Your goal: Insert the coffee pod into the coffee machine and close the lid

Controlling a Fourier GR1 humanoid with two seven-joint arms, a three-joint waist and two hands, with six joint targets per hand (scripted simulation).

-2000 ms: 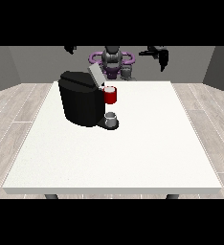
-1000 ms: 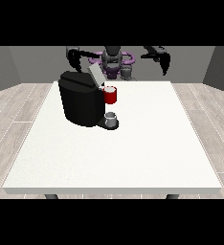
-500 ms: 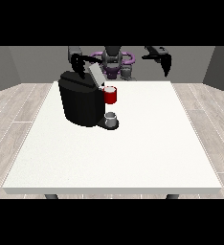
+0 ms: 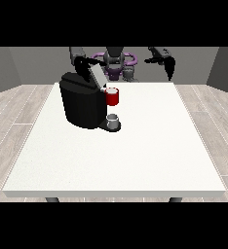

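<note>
The black coffee machine [image 4: 82, 102] stands on the left half of the white table [image 4: 150, 146]. Its grey lid [image 4: 97, 75] is tilted up at the top. A red thing at the machine [image 4: 112, 96] sits at its front. Below it, a grey thing [image 4: 113, 120] rests on the machine's base. The hand at the view's left [image 4: 84, 62] is just behind the machine's top, close to the raised lid. The hand at the view's right [image 4: 167, 62] hangs in the air above the table's far right edge, its fingers pointing down and holding nothing.
The robot's torso [image 4: 117, 65] stands behind the table's far edge. White tabletop stretches in front of and to the right of the machine. Wooden floor surrounds the table.
The hand at the view's left has come forward to the machine's lid. The hand at the view's right has come nearer and has then held still.
</note>
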